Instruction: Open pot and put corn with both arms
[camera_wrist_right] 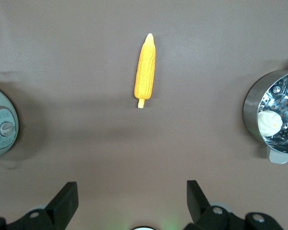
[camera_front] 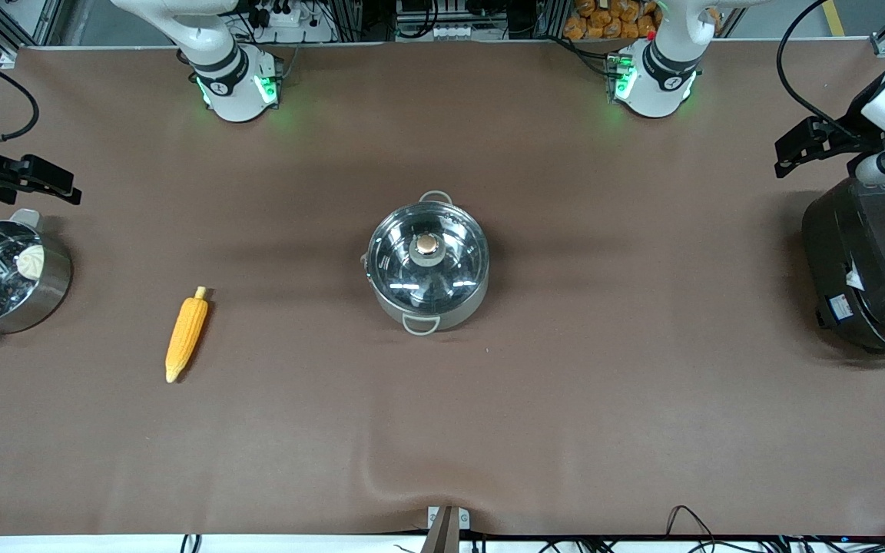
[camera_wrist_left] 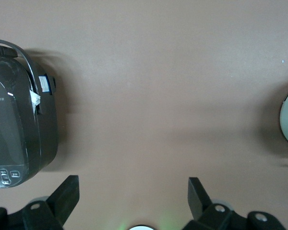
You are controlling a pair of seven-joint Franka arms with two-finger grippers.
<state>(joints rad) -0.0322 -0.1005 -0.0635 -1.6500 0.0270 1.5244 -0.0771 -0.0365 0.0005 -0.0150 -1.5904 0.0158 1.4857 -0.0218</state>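
The pot (camera_front: 427,261) sits at the centre of the frame on the brown desk (camera_front: 565,399), its glass lid (camera_front: 427,257) still on. The corn (camera_front: 186,335) lies on the desk at the lower left of the frame, nearer the front camera than the pot, stub end pointing up-frame. The right gripper (camera_wrist_right: 129,203) hangs above the steamer pot (camera_front: 4,276) at the left edge, jaws released and empty. The left gripper (camera_wrist_left: 133,199) hangs above the black rice cooker (camera_front: 873,269) at the right edge, jaws likewise spread.

Pale green pot (camera_front: 427,265), glass lid (camera_front: 427,255); matt brown table (camera_front: 565,399).
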